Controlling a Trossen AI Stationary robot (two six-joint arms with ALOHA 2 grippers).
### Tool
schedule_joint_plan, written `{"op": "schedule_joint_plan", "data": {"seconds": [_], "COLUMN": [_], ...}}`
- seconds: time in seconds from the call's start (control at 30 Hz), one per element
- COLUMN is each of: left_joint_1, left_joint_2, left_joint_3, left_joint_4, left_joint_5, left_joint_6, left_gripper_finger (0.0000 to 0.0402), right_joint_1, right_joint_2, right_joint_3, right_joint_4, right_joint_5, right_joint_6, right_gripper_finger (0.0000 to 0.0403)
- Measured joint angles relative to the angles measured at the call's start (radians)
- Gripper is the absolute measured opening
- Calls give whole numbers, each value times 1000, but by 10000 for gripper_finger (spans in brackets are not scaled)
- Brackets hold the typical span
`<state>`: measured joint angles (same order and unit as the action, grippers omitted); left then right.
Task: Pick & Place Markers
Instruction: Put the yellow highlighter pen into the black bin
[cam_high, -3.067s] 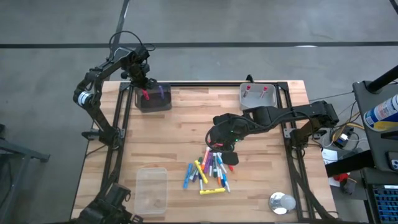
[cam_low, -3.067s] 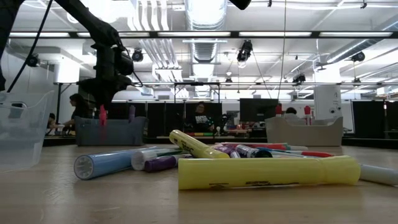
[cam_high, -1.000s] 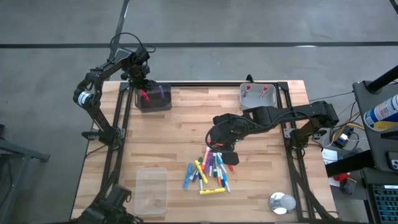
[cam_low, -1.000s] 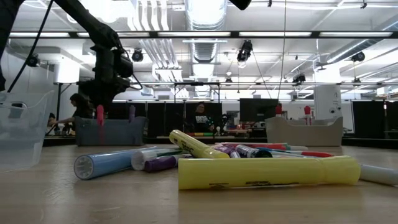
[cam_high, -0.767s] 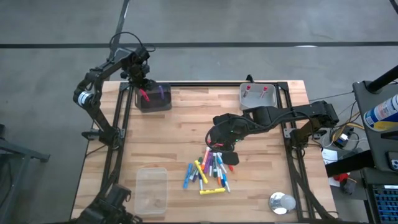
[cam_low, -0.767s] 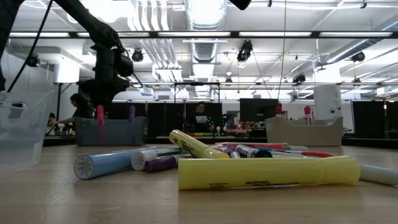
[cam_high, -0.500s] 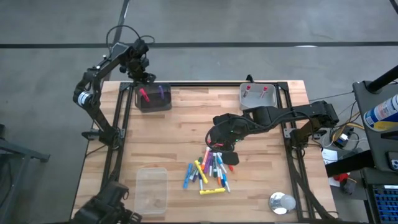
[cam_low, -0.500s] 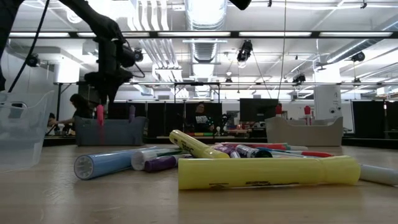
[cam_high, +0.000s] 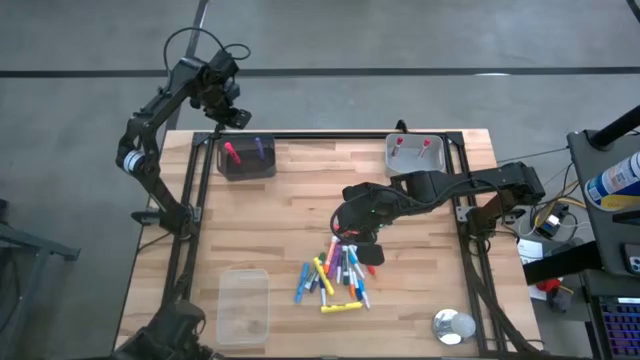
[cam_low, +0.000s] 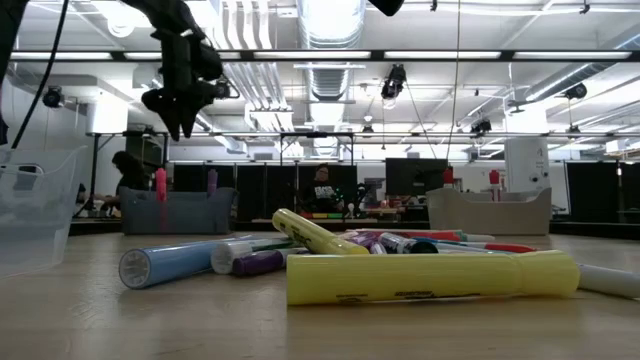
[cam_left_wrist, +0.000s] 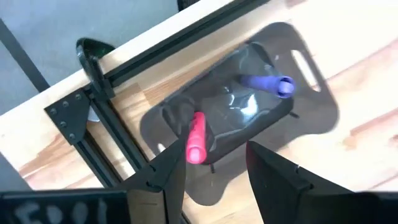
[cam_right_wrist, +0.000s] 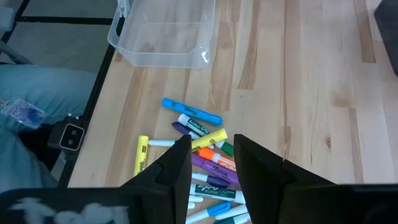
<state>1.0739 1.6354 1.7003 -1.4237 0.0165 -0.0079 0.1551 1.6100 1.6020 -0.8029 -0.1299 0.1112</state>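
Observation:
The markers (cam_high: 335, 275) lie in a loose pile on the wooden table, right of its middle. My right gripper (cam_right_wrist: 211, 149) hangs open above the pile, with nothing between its fingers. A pink marker (cam_left_wrist: 195, 138) and a purple marker (cam_left_wrist: 267, 83) stand leaning inside the dark bin (cam_high: 245, 160) at the far left. My left gripper (cam_high: 232, 118) is open and empty. It hangs well above that bin and points down at it. In the low view the left gripper (cam_low: 180, 125) is clear above the pink marker (cam_low: 160, 183).
A grey bin (cam_high: 415, 152) holding two red markers stands at the far right. A clear plastic tub (cam_high: 243, 305) sits near the left front, and a shiny round object (cam_high: 452, 326) at the right front. Black frame rails (cam_high: 190, 190) edge the table.
My left gripper has risen straight up out of the dark bin and drifted a little toward the table's far edge, its fingers still apart. The pink marker stays standing in the bin.

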Motion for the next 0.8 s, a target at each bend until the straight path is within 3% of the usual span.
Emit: {"op": "schedule_joint_plan", "data": {"seconds": [0.37,0.8], "left_joint_1": [-192,-573], "left_joint_2": [-86,-126], "left_joint_3": [-3,-4], "left_joint_4": [-59,26], "left_joint_5": [17,18], "left_joint_6": [-55,-127], "left_gripper_finger": [158,158], "right_joint_1": [0,0], "right_joint_2": [0,0], "right_joint_3": [0,0], "right_joint_4": [0,-11], "right_joint_5": [0,0], "right_joint_6": [0,46], "right_gripper_finger": [114,114]}}
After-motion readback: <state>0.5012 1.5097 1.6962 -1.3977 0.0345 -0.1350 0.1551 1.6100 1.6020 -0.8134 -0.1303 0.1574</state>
